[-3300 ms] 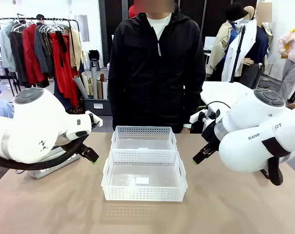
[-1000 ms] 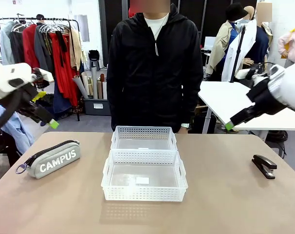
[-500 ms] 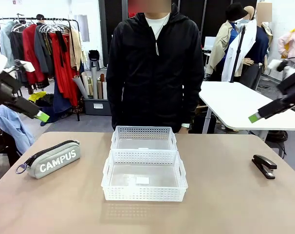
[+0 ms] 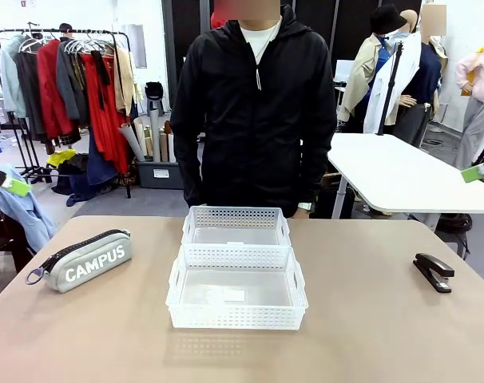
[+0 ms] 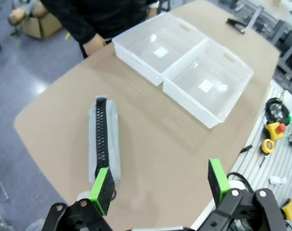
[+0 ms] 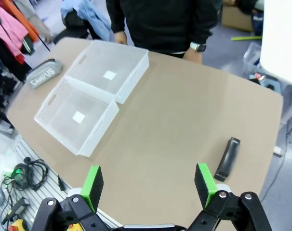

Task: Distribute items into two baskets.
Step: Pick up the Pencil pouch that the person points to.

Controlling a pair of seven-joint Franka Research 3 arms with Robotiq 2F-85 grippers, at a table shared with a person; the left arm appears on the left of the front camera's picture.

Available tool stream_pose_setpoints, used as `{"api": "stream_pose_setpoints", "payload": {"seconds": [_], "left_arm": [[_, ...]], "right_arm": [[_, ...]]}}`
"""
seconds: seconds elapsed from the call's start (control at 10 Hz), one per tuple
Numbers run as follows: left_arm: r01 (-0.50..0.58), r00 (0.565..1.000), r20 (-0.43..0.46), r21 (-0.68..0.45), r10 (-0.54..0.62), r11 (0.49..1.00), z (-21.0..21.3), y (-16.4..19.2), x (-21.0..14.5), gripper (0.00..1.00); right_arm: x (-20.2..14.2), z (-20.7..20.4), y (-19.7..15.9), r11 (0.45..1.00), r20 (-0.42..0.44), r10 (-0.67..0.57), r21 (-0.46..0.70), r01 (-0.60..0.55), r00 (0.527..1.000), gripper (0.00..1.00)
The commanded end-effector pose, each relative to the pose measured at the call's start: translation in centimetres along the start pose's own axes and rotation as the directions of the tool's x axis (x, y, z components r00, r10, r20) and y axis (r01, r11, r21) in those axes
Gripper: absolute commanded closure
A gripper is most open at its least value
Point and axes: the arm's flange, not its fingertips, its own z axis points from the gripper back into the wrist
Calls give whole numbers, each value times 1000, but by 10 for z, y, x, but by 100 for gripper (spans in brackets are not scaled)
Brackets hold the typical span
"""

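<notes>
Front view, left fingers (image 4: 17, 187) and right fingers (image 4: 474, 173) cropped at frame edges, both pairs spread

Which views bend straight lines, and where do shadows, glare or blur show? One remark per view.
Front view: even, soft light; the near basket casts a faint dotted shadow on the table. Left wrist view: the wide-angle lens seems to bow the table's edges; pouch sharp. Right wrist view: same bowing; stapler sharp, no glare.
</notes>
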Motion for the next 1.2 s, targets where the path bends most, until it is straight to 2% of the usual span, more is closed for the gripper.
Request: {"api": "stream_pose_setpoints", "payload": {"seconds": [0.0, 0.4, 0.8, 0.9, 1.1], "left_arm": [[29, 999, 41, -113, -24, 993, -8, 10, 1, 0], [29, 997, 74, -149, -18, 988, -16, 15, 7, 0], [27, 997, 72, -137, -17, 990, -13, 11, 10, 0], [3, 998, 65, -134, 6, 991, -15, 13, 7, 0], [3, 998, 65, -134, 6, 991, -15, 13, 7, 0]], "right_arm": [[-21, -4, -12, 997, 17, -22, 69, 21, 1000, 0], [-31, 5, -30, 994, 10, -47, 99, 46, 999, 0], [-35, 3, -28, 988, 20, -29, 149, 25, 999, 0], [-27, 6, -30, 994, 2, -67, 92, 66, 998, 0], [-27, 6, -30, 994, 2, -67, 92, 66, 998, 0]]}}
